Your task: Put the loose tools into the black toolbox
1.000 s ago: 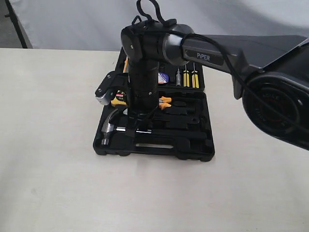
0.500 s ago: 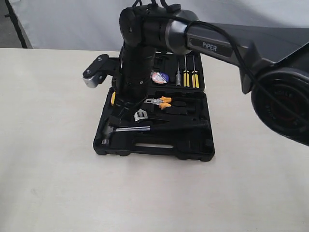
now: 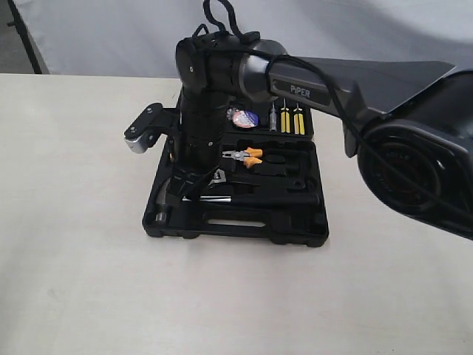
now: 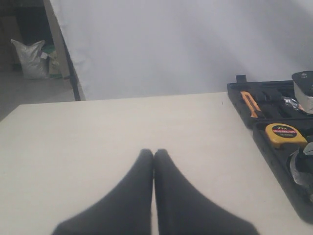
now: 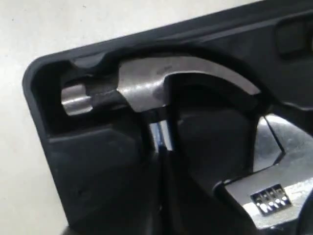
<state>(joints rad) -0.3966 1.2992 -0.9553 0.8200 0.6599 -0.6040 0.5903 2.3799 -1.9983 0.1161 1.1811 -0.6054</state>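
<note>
The black toolbox [image 3: 236,233] lies open on the table. The claw hammer [image 3: 214,198] rests in its front recess, and the right wrist view shows its steel head [image 5: 146,85] seated near the case corner [image 5: 39,98]. The adjustable wrench [image 3: 216,176] lies just behind it, its jaw end [image 5: 274,186] beside the hammer. The tape roll [image 3: 242,117] sits in the rear half. My right gripper [image 3: 186,191] points down with its fingers together, tips [image 5: 160,147] at the hammer's neck. My left gripper [image 4: 154,154] is shut over bare table, left of the case [image 4: 274,156].
Orange-handled pliers [image 3: 247,155] and yellow screwdrivers [image 3: 290,120] sit in the case. The left wrist view shows a yellow tape measure [image 4: 286,134] and an orange knife [image 4: 250,103] in their recesses. A white backdrop stands behind the table.
My right wrist has turned, swinging its camera mount up and to the left. The gripper has shifted left to the hammer's neck, and the arm now hides the tape measure.
</note>
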